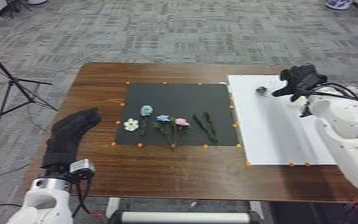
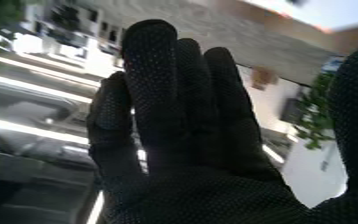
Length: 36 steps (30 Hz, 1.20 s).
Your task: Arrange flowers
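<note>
Flowers (image 1: 163,118) lie on the dark mat (image 1: 171,95) on the bench (image 1: 167,172); the right robot hand (image 1: 303,80), fingers straight, is over the white board's (image 1: 278,130) far part, the left robot hand (image 1: 72,131) open at left

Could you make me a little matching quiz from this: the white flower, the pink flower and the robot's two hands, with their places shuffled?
1. White flower
2. Right hand
3. Pink flower
4. Left hand

A. Left of the dark mat
B. Blossom nearest the bare green stems
C. Over the white board
D. Leftmost blossom

Pairs: 1-D, 2-C, 3-B, 4-A
</note>
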Tool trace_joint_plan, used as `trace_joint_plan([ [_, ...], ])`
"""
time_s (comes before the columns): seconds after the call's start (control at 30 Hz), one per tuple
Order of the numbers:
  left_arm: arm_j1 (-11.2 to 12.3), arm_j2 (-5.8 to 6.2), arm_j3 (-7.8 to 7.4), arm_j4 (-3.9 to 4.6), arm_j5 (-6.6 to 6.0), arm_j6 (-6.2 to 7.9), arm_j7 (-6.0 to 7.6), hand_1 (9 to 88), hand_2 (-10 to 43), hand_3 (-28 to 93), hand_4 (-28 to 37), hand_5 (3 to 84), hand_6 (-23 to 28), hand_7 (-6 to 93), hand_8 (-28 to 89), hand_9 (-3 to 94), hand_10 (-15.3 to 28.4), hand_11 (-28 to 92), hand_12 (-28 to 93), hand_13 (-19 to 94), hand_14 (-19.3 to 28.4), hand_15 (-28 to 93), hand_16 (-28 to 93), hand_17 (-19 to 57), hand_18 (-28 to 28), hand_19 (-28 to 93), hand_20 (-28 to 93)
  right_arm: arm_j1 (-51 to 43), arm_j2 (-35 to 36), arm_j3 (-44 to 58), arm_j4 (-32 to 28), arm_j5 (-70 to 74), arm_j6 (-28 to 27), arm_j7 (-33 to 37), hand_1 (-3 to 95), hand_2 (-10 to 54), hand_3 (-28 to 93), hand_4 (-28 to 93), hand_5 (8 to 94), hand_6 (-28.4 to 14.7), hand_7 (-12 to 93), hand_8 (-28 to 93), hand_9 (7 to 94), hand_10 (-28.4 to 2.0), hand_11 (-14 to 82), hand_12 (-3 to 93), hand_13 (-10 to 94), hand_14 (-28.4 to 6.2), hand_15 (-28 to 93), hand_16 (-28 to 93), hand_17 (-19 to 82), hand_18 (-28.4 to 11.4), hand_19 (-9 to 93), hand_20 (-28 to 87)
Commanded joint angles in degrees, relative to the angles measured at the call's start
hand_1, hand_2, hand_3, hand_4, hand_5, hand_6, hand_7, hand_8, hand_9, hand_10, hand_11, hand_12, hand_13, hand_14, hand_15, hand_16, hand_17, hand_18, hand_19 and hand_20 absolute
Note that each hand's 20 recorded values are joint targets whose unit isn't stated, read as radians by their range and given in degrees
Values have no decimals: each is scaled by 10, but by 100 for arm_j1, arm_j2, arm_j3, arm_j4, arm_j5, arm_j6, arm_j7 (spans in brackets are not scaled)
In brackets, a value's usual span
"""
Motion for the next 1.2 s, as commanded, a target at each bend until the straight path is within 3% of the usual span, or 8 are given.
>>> trace_joint_plan([
  [0.03,2,-28,34,-29,18,-37,6,274,-34,708,-166,509,13,204,-78,507,126,211,144,406,161,182,6,60,115,77,176,-197,59,412,403,-299,-261,-158,221,-95,708,-248,500,-25,207,-131,585,-114,107,120,681,-128,558,290,281,-256,748,557],
  [0.27,21,-55,35,-43,15,-29,51,273,-34,709,-165,510,13,204,-78,506,125,211,145,407,160,182,6,60,115,77,176,-189,-169,524,620,-480,-351,-333,201,-95,700,-252,493,-32,195,-123,573,-119,104,120,679,-134,572,291,278,-260,748,567],
  [0.5,25,-73,29,-46,21,-16,64,274,-33,708,-165,509,11,203,-78,506,125,211,145,406,161,182,6,60,114,75,176,-260,-258,499,867,-617,73,-259,216,-95,705,-265,495,-30,198,-119,582,-117,109,120,691,-128,598,290,291,-261,763,577],
  [0.63,29,-77,34,-51,14,-6,62,274,-34,709,-165,510,12,204,-78,507,126,210,145,406,161,182,7,60,114,76,177,-271,-216,277,919,-552,418,63,284,-95,712,-266,522,-15,227,-134,628,-115,120,115,726,-113,602,288,320,-252,784,575],
  [0.77,2,-86,57,-43,7,0,68,272,-34,710,-165,510,12,204,-78,507,127,210,144,407,161,182,6,60,115,76,177,-260,-225,202,1084,-525,905,-22,374,-95,706,-265,610,22,274,-153,716,-99,139,115,775,-89,604,299,356,-245,816,570],
  [0.87,-3,-83,43,-39,12,-16,59,273,-33,709,-166,511,13,204,-78,507,126,211,145,406,160,181,6,60,115,76,177,-281,-160,131,1143,-394,1365,-67,494,-19,594,-267,699,39,319,-68,813,-91,158,132,813,-79,629,327,388,-244,848,569],
  [1.2,48,-64,10,-59,-6,11,75,273,-32,709,-166,510,11,202,-77,507,126,211,145,406,160,180,7,59,115,76,177,-78,502,-424,345,368,1825,-25,546,10,563,-279,752,38,303,-21,868,-83,186,167,835,-64,663,346,409,-242,874,572],
])
